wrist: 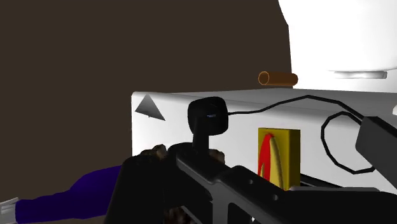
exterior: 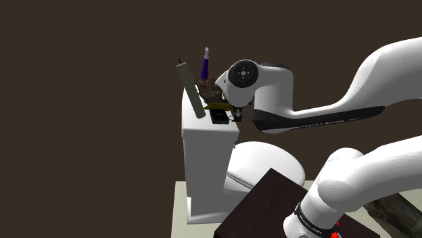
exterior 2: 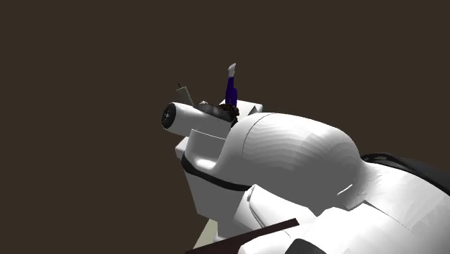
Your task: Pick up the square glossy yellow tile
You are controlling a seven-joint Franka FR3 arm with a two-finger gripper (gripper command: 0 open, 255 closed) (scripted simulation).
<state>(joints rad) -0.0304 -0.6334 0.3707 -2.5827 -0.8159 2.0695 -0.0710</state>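
No readable writing. The only marks are 1 red arc and 1 pale yellow arc on the face of the square glossy yellow tile [wrist: 278,156]; lettering on the white arm [exterior: 379,74] is too small to read. Tile lies flat on white toilet tank top [wrist: 172,137], just beside a black round-headed device [wrist: 208,118] whose black cable loops past it. Also on tank: grey cone [wrist: 148,107], short brown cylinder [wrist: 278,78] at the edge, tall grey-green bar [exterior: 191,91], purple white-tipped bottle [exterior: 205,65], brown lumpy clump [exterior: 208,86]. Black end effector [wrist: 254,191] over the tank crosses in front of the tile's near edge. Cannot tell how far open it is, or whether it touches anything.
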